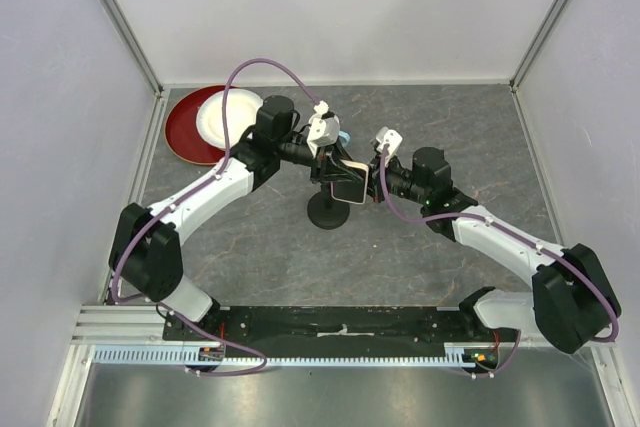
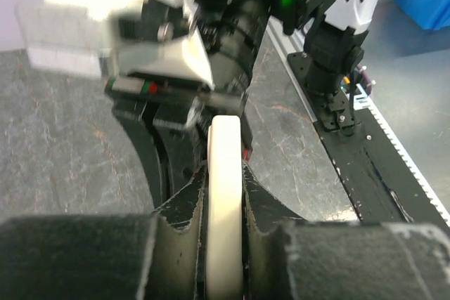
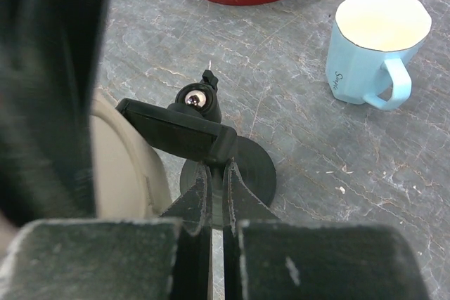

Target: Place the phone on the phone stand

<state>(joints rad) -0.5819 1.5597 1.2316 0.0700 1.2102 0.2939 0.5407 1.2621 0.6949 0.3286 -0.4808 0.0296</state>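
The phone [image 1: 350, 185] is held upright on edge above the phone stand [image 1: 326, 213], a black disc base with a short post. My left gripper [image 1: 337, 165] is shut on the phone. In the left wrist view the pale beige edge of the phone [image 2: 225, 142] runs between the left gripper's [image 2: 225, 173] pads. My right gripper [image 1: 371, 185] comes from the right. In the right wrist view my right gripper [image 3: 216, 168] is shut on the corner of the stand's black holder bar [image 3: 176, 131]. The phone's beige face [image 3: 123, 166] is just left of the holder.
A red plate [image 1: 185, 132] with a white plate [image 1: 228, 115] on it stands at the back left. A light blue mug [image 3: 376, 40] stands behind the stand, mostly hidden under the arms in the top view. Grey walls enclose the table on three sides.
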